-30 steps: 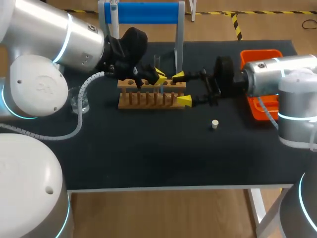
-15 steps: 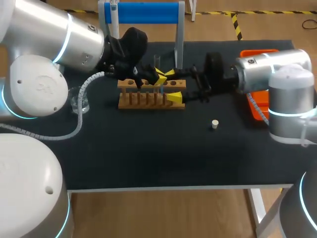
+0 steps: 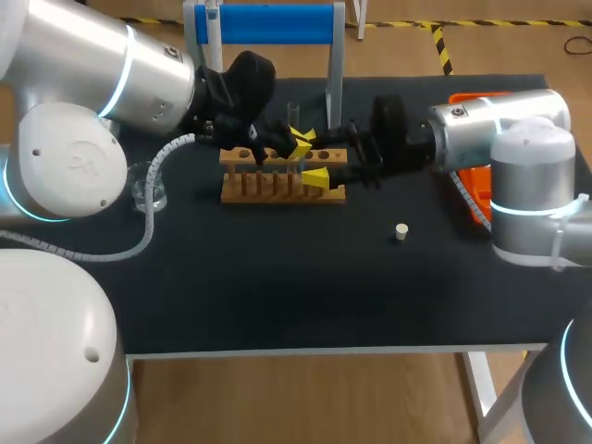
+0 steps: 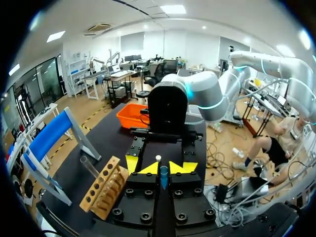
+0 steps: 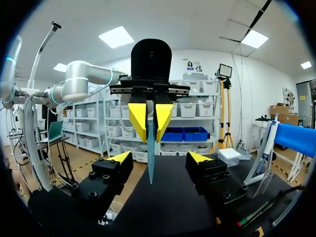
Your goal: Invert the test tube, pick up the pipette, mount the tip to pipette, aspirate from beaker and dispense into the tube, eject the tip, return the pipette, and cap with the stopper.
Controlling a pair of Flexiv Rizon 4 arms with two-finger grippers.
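Observation:
My left gripper (image 3: 298, 145) hangs over the wooden rack (image 3: 282, 180), shut on a slim bluish pipette tip (image 4: 163, 177). In the right wrist view that pipette tip points from the left gripper's yellow tips toward me and ends between my right gripper's (image 5: 159, 158) spread fingers, which do not touch it. The right gripper (image 3: 315, 158) stands open at the rack's right end, one tip on each side of the left gripper's tips. A small white stopper (image 3: 400, 231) lies on the mat to the right. A clear beaker (image 3: 148, 185) stands at the left.
A blue pipette stand (image 3: 268, 23) stands behind the rack, with the pipette (image 5: 270, 138) hanging on it. An orange tray (image 3: 476, 199) sits at the right edge, partly behind my right arm. A clear tube (image 3: 293, 116) stands upright in the rack.
My right arm has moved left toward the rack, bringing its fingers around the left gripper's tips, and they have narrowed somewhat. The left arm and its pipette tip have stayed still.

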